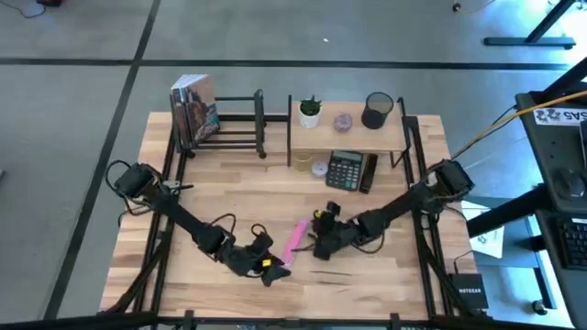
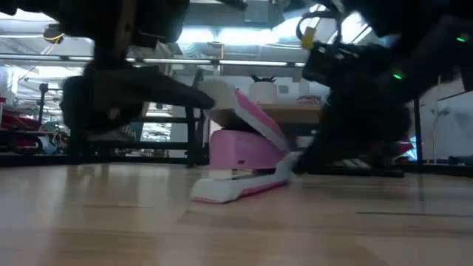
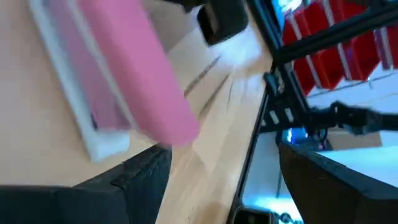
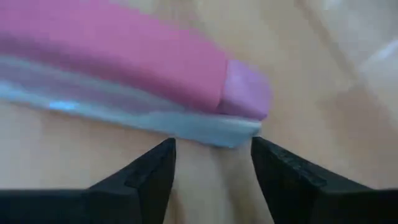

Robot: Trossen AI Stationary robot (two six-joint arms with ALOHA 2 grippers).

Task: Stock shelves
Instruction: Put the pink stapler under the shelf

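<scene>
While the right gripper [image 4: 212, 165] hangs with its fingers spread at one end of the pink stapler [image 1: 297, 237], gripping nothing, center them before you close. The left gripper [image 1: 266, 263], also spread and empty, sits just beyond the stapler's other end. One stapler; two shelves, the wooden shelf [image 1: 353, 128] and black rack [image 1: 237, 124], stand well beyond it.

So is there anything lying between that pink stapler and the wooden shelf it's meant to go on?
Nothing visible does. Bare tabletop lies between the pink stapler and the wooden shelf. The shelf itself is partly taken: a calculator sits on its lower level, a small plant and a black cup on top.
</scene>
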